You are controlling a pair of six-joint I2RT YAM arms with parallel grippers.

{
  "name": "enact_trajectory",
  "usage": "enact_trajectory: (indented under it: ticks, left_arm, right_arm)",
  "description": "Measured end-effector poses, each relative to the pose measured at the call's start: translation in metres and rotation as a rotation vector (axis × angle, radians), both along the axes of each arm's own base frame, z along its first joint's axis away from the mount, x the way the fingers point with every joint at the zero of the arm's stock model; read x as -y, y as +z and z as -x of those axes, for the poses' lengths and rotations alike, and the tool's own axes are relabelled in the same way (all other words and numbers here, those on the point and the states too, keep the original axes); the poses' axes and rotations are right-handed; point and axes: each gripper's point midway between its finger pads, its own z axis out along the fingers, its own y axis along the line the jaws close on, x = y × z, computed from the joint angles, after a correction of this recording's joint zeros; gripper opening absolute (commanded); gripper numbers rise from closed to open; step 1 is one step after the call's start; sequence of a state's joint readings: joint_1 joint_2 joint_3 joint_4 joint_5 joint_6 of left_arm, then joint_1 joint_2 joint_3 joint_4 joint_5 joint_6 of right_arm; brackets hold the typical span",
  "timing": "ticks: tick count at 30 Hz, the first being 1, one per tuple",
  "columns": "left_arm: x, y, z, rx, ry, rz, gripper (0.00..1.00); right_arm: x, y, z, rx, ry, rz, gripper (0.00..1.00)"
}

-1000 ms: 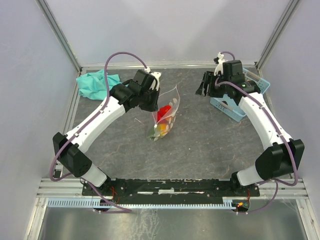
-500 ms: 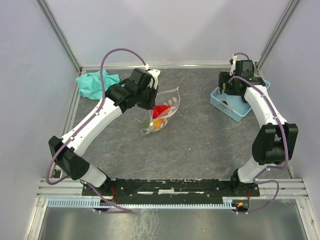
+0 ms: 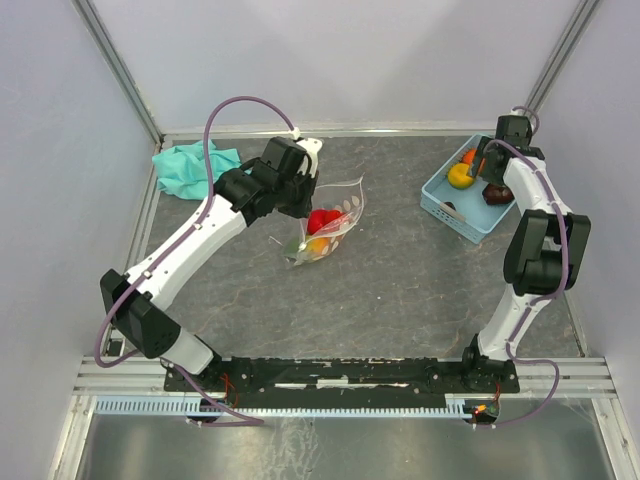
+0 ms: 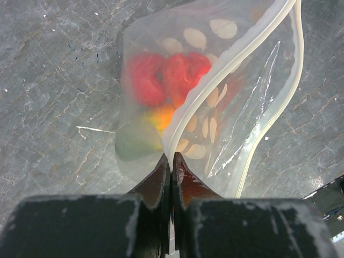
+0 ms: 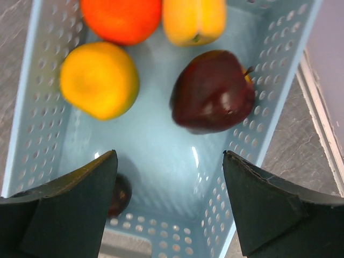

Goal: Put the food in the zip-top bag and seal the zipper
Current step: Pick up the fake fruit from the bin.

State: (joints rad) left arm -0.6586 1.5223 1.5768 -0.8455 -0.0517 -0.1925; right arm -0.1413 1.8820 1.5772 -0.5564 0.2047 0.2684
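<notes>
Having swung over the basket (image 5: 32, 107), the right hand (image 5: 169, 157) gapes wide.

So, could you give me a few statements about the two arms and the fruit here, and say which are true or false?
1. The left gripper pinches the zip-top bag at its edge. True.
2. The bag is empty. False: red, orange and green toy fruits are inside.
3. The right gripper has grabbed a fruit. False: it is open over the light-blue basket, where the dark maroon apple lies.
4. A teal cloth lies at the far left of the table. True.
</notes>
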Motion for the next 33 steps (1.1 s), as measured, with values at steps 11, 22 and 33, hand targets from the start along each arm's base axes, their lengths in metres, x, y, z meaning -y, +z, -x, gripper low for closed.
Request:
enact_trajectory:
  ticks: [11,22,33]
  left_arm:
    - [0.006,-0.004,-0.008,0.009,0.000,0.007,0.03]
    - [0.008,-0.010,-0.011,-0.002,0.000,-0.001,0.03]
    - [0.010,-0.017,-0.012,-0.016,0.000,-0.012,0.03]
  right_arm:
    - [0.041,-0.033,-0.021,0.021,-0.224,0.019,0.87]
    - [0.050,-0.081,-0.031,-0.004,-0.289,-0.040,0.99]
    - [0.057,-0.092,-0.051,0.133,-0.342,-0.139,1.00]
